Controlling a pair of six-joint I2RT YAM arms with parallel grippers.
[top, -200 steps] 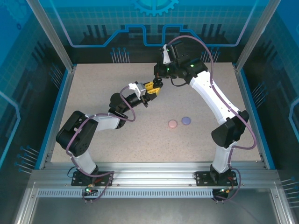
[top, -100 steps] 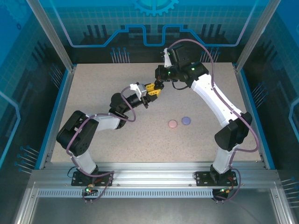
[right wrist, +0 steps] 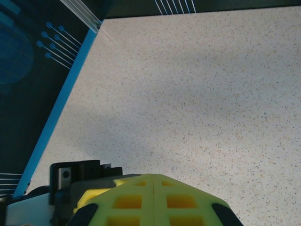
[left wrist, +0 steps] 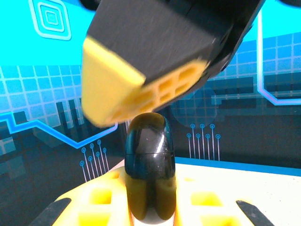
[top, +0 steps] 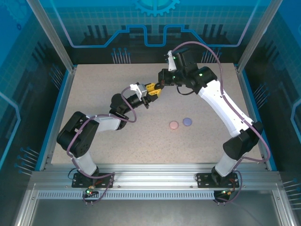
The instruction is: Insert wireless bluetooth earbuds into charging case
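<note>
The charging case, a glossy black rounded shell (left wrist: 149, 174), is pinched between the yellow fingers of the left gripper (left wrist: 151, 200) and held up off the speckled beige table (top: 103, 141), towards its middle back. The seam around the case looks shut, so whether any earbuds are inside cannot be told.

Over the last second the left arm has stayed where it was. The right arm has swung its elbow and forearm outward to its own side while the right gripper (top: 162, 84) has kept close to the case. This looks like repositioning to work on the lid, not a retreat.

The left wrist view shows the case close up, with the right gripper's yellow-tipped finger directly over its top; whether it touches cannot be told. From above, the case is hidden where the two grippers meet. That view also shows a pale pink round case (top: 174, 125) and a lilac round case (top: 187, 121) lying just beside each other, well apart from the grippers. The right wrist view shows its own fingers (right wrist: 127, 202) pressed together with nothing between them.
</note>
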